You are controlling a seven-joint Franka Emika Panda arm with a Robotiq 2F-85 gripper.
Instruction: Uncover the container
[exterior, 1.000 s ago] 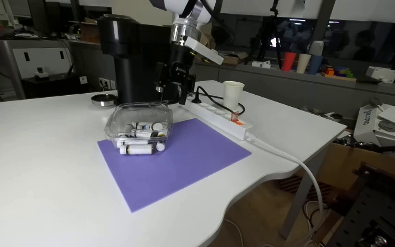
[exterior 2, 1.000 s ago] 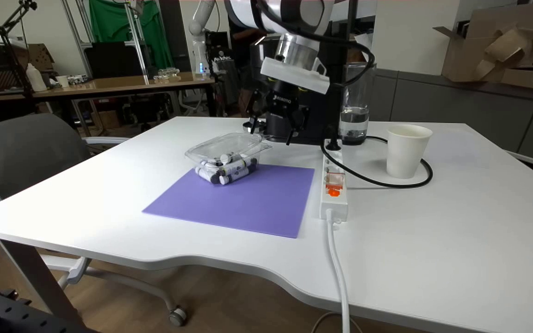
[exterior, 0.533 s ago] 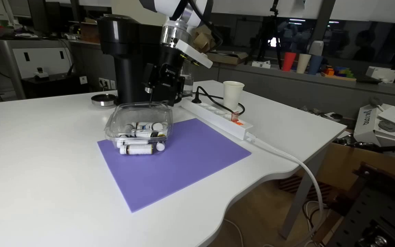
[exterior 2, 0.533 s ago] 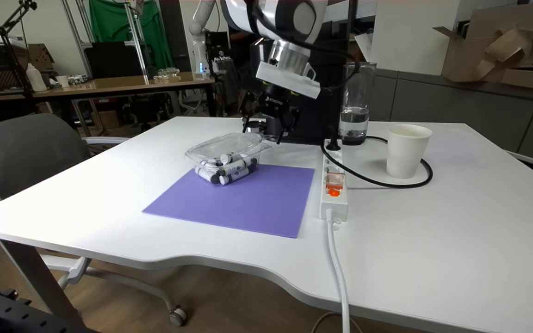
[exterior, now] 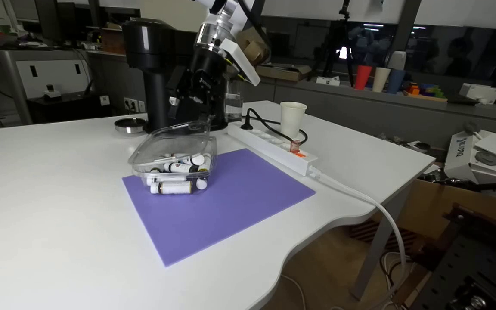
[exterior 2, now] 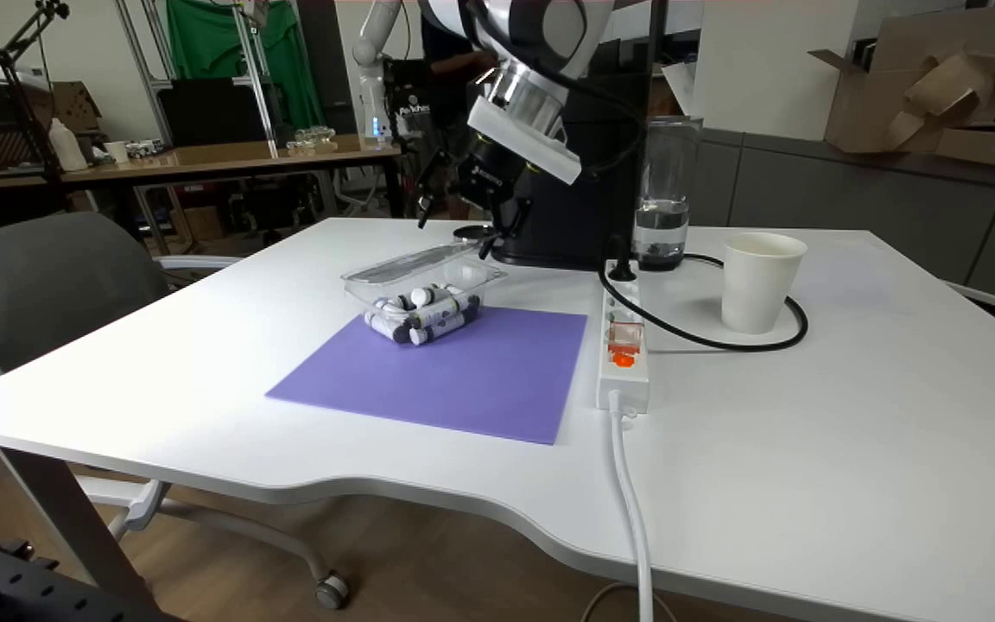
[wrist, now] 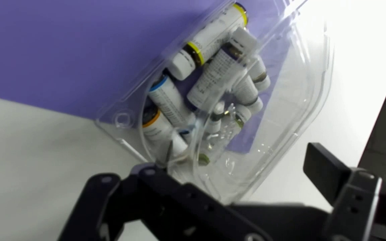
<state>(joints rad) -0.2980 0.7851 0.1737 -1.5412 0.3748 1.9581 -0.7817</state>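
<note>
A black gripper [exterior 2: 454, 238] leans over a clear plastic container [exterior: 213, 155] of small white-labelled vials [exterior: 172, 187], whose lid [exterior 2: 409, 263] tips up on the gripper's side and sits low at the opposite edge. We see the gripper's fingers [wrist: 327, 170] spread wide, pinching nothing: in the wrist view, one finger [wrist: 176, 192] overlaps the lid's raised end while its partner stands apart from the plastic. The lid, in our judgement, is propped rather than gripped, though we cannot tell where finger and plastic touch. The container rests on a corner of a purple mat [exterior: 226, 206], partly over the white table [exterior: 58, 193], near a black coffee machine [exterior: 158, 86].

We judge the uncovering to be begun but unfinished, and the chief risk is a slip: with nothing clamping it, the thin lid could slide off that finger and flop shut. If lid and container are joined along the low edge, which we cannot confirm, a springy hinge could push the lid back down or pull the light container along. Should the finger catch the container's wall instead of the lid, we would expect a skid across the mat, or a tilt that spills vials. A wide sweep to throw the lid over risks a knock, we think: the coffee machine appears close behind the gripper in both exterior views.
</note>
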